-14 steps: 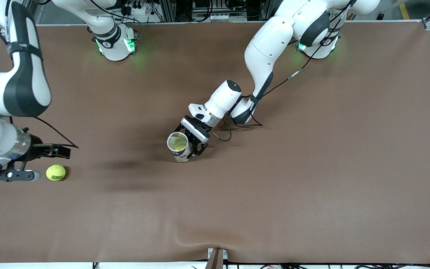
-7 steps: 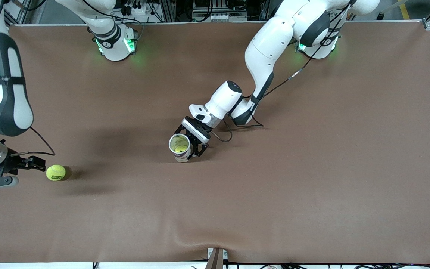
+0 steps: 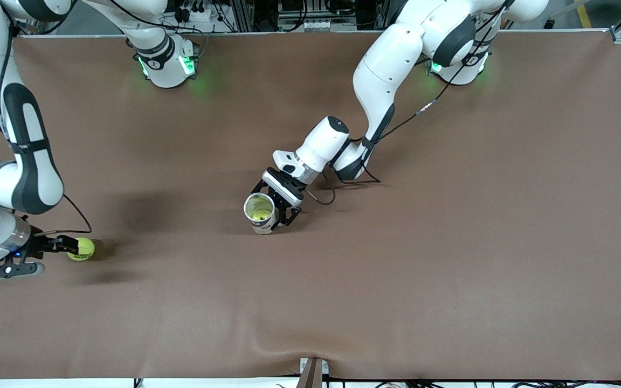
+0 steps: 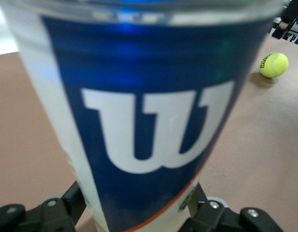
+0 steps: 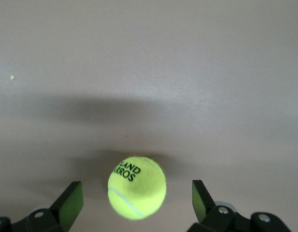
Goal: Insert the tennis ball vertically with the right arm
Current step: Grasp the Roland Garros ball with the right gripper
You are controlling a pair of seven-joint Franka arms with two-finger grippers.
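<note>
Low over the brown desk (image 3: 450, 269), near the right arm's end: right end effector (image 5: 137, 197) spread wide, fingers flanking a yellow tennis ball (image 3: 82, 249) resting on the surface, not yet pinched. At mid-desk: left end effector (image 3: 277, 207) clamped around an upright, open-topped Wilson ball can (image 3: 260, 212), another ball visible inside. Probably light, springy and fuzzy, prone to rolling; best squeezed across the widest middle, square on.

Right pincer (image 3: 60, 253) low, fingers spread, left pincer (image 3: 281, 207) clamped
</note>
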